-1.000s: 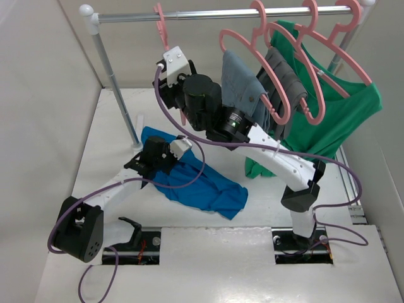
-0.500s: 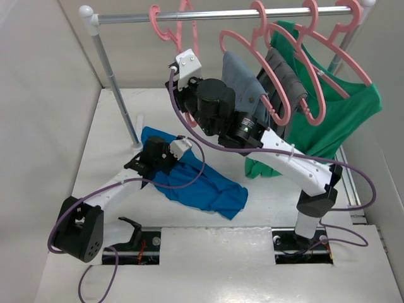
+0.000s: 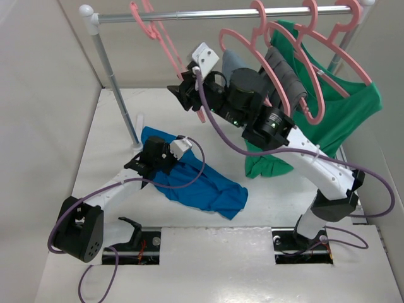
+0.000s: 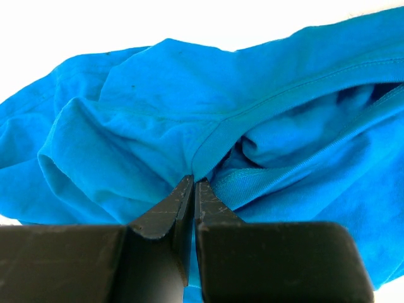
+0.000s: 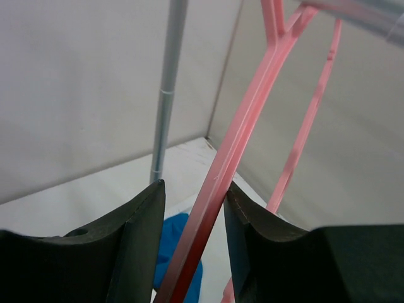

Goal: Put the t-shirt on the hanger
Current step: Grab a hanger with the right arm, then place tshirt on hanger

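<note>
The right gripper (image 5: 192, 186) is clamping the slim pink plastic hanger (image 3: 163, 43), which is slanting hook-up-left; the left gripper (image 4: 192, 181), fully closed, is pinching the crumpled blue cloth t-shirt (image 4: 145, 95).

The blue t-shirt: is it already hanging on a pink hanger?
No, the t-shirt lies crumpled on the table, while the hanger above it is bare.

No legible text, label, brand, number or sign in any of the three views — nothing readable on the t-shirt (image 4: 158, 113) or the hanger (image 5: 243, 136) — both plain, unmarked.
</note>
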Tool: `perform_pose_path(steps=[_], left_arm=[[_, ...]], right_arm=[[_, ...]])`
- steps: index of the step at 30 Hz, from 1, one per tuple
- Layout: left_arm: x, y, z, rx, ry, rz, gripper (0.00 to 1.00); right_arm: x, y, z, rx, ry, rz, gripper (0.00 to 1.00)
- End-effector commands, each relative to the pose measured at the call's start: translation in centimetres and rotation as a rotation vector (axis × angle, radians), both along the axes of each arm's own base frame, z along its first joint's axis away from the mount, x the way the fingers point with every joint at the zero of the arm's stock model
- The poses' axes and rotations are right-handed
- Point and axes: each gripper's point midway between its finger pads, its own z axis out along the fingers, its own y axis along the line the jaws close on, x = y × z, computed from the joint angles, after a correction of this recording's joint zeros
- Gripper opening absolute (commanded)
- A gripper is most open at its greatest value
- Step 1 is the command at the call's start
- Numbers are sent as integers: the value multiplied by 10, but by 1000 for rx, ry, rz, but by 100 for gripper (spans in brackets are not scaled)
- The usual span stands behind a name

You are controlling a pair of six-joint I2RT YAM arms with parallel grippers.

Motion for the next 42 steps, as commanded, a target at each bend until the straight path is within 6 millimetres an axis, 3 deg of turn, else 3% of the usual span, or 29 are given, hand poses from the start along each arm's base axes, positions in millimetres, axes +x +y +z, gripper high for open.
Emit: perform_pose_path(steps=[1,9,15,17,22,26,29,33,37,42], left_arm=[[2,2,8,-10,-25,13,0],[-3,2,8,-19,16,8,0],[-10,-3,11,-22,49,-42,0],[-12,-2,10,-12,53,-49,0],[-16,-5,16,-55,93,-62,0],[-24,-10,24,-109,160,-57,0],[-18,-15,39,-133,140,-57,0],[-14,-17,47,-140,139,-51,0],[-3,-22,68,-179,119,-28,0],[5,-25,83,-197,83,-17,0]], right_arm=[[-37,-6,53,101,-141,201,0],[-77,-18,4,-19,-81,374,0],[-95,-59,-45,-32,45,327,0],[-97,-70,-52,-20,73,299,0],[-95,-125,-99,-20,236,96,0],[-117,-175,-147,-25,401,1,0],[-145,-211,-186,-20,542,-27,0],[-165,-216,-213,-32,630,25,0],[-188,-198,-247,-86,698,172,0],[-206,-172,-249,-128,687,367,0]])
